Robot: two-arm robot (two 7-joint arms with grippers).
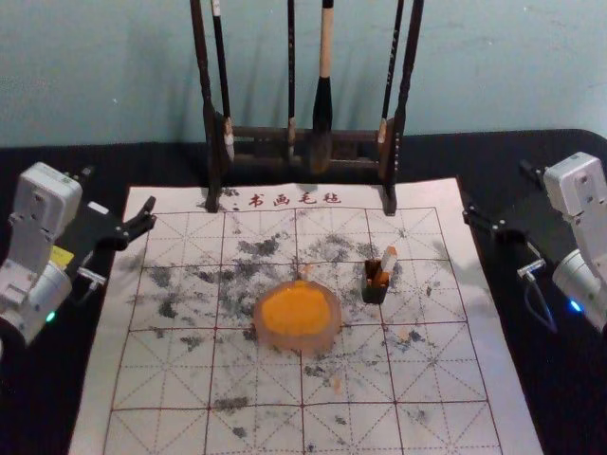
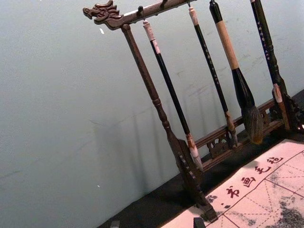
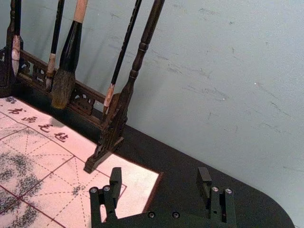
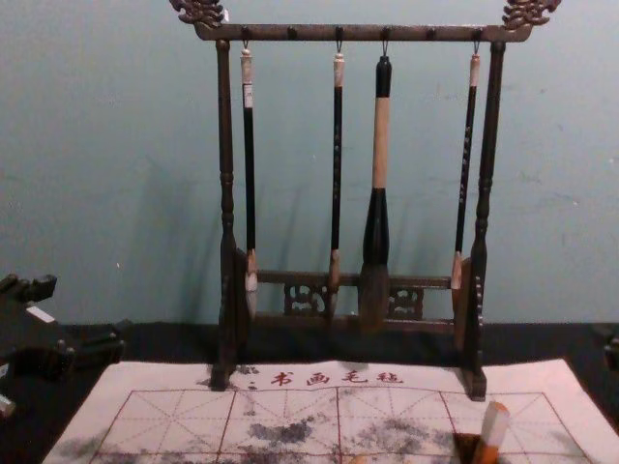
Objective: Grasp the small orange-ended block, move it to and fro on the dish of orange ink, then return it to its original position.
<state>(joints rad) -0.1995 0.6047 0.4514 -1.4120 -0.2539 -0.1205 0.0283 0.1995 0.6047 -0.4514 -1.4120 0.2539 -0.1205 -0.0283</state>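
The small orange-ended block (image 1: pixel 388 261) leans upright in a small dark holder (image 1: pixel 374 293), right of the dish of orange ink (image 1: pixel 296 315) on the mat. In the chest view the block (image 4: pixel 492 433) shows a pale top and orange lower part. My left gripper (image 1: pixel 119 189) is open beyond the mat's left edge, away from the dish; its fingertips also show in the left wrist view, with the gripper (image 2: pixel 156 223) empty. Out by the mat's right edge, my right gripper (image 1: pixel 499 191) is open and well apart from the block. Nothing is between its fingers in the right wrist view, gripper (image 3: pixel 159 182).
Behind the dish, a dark wooden rack (image 1: pixel 258 136) with several hanging brushes stands at the mat's back edge. The ink-stained, grid-lined mat (image 1: pixel 450 370) lies on a black-covered table (image 1: pixel 57 398). A wall (image 4: pixel 116 145) rises behind the rack.
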